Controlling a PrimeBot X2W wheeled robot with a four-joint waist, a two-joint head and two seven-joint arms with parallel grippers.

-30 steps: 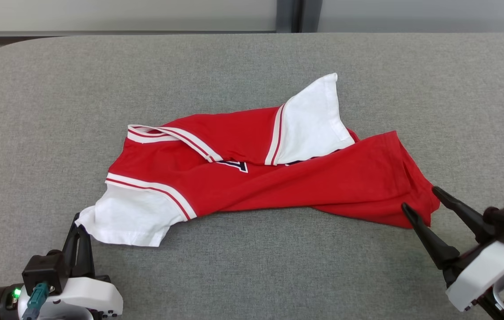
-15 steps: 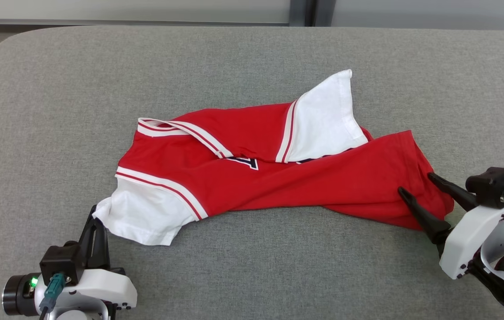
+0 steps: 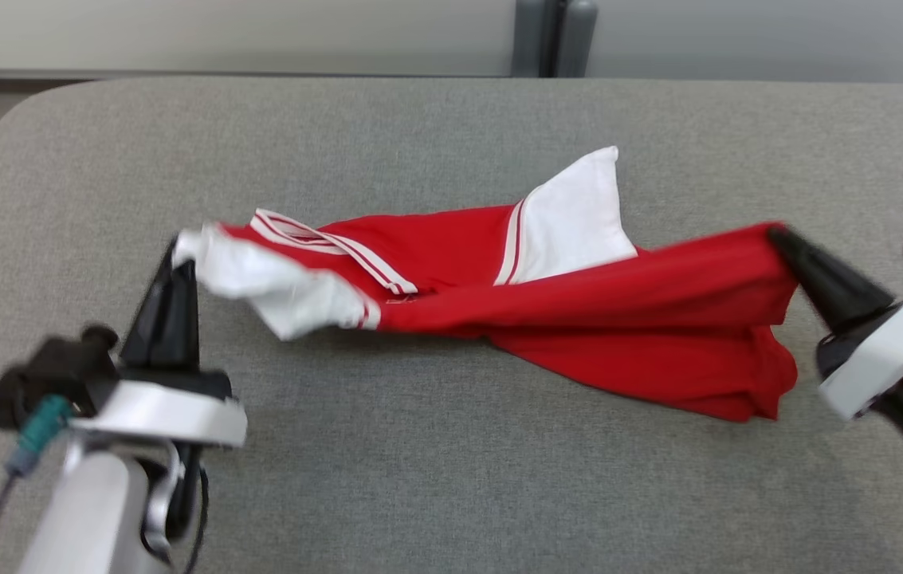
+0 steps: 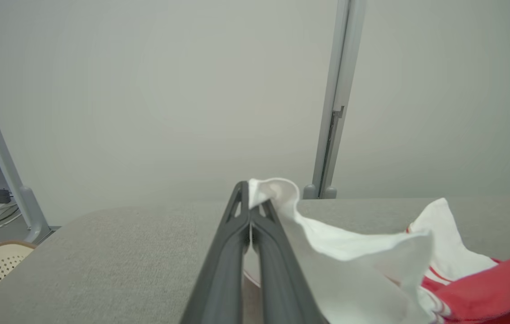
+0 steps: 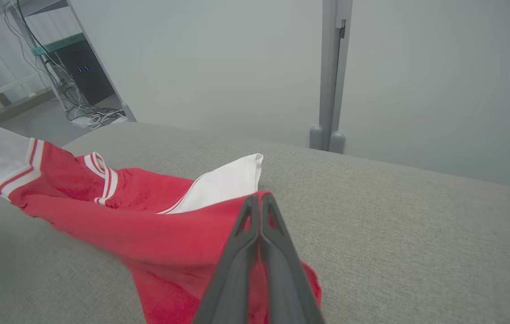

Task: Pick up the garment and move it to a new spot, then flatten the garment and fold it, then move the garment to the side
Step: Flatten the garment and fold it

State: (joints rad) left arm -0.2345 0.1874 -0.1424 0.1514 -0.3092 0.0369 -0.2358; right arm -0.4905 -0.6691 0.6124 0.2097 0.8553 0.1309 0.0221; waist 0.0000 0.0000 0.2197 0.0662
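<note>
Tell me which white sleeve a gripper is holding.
The left sleeve, pinched by the left gripper. The other sleeve lies free on the table, untouched.

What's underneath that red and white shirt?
Grey fabric table shows beneath the shirt, whose ends are pinched by the left pincer and right pincer. Whatever lies under its sagging middle is covered by cloth.

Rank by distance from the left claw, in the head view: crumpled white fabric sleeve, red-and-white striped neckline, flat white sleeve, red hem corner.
1. Crumpled white fabric sleeve: pinched in the left claw.
2. Red-and-white striped neckline: just right of it.
3. Flat white sleeve: mid-table.
4. Red hem corner: far right, in the right claw.
</note>
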